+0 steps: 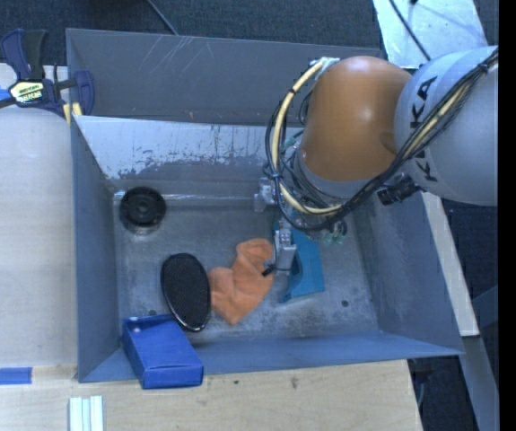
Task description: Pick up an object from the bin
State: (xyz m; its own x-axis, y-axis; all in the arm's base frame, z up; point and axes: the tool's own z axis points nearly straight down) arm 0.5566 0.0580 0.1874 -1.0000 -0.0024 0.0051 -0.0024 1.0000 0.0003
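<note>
My gripper (281,260) reaches down into the bin's middle right, its fingertips at the seam between an orange crumpled cloth (241,285) and a blue angular plastic piece (304,269). The cloth lies just left of the fingers, the blue piece just right of them. Whether anything sits between the fingers is hidden by the wrist above.
A black oval object (186,291) lies left of the cloth. A black round disc (142,206) sits at the back left of the floor. A blue box (161,353) leans in the front left corner. The arm's orange dome and cables hang over the bin's right half.
</note>
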